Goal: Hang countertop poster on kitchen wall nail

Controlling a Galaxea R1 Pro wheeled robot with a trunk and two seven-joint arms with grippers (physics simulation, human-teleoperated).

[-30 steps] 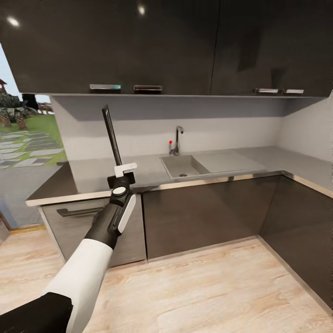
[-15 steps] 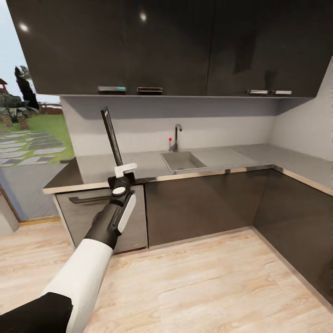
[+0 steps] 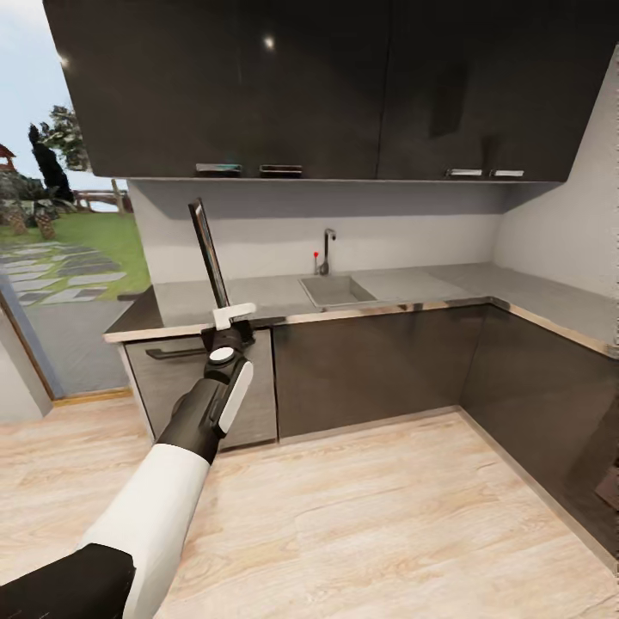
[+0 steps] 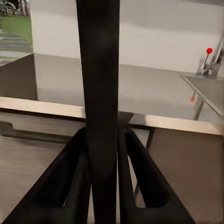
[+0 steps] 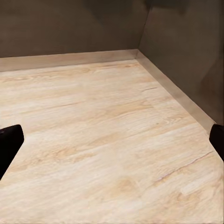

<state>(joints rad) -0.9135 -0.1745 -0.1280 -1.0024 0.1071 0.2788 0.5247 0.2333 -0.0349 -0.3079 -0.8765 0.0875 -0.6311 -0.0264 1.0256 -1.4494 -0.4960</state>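
In the head view my left gripper is shut on the lower edge of the poster, held upright and seen edge-on as a thin dark slab. The left wrist view has the poster as a black bar between the two dark fingers of my left gripper. Behind it runs the grey L-shaped kitchen countertop with its metal front edge. My right gripper is open over bare wooden floor, with nothing between its fingertips.
An inset sink and chrome tap sit mid-counter. Dark upper cabinets hang above a pale wall. Dark base cabinets turn the corner at the right. A glass opening to a garden is at the left. Wooden floor lies ahead.
The whole head view has shifted: the counter and cabinets now look farther off and more to the right of the window. The left arm and the poster keep the same place in the picture.
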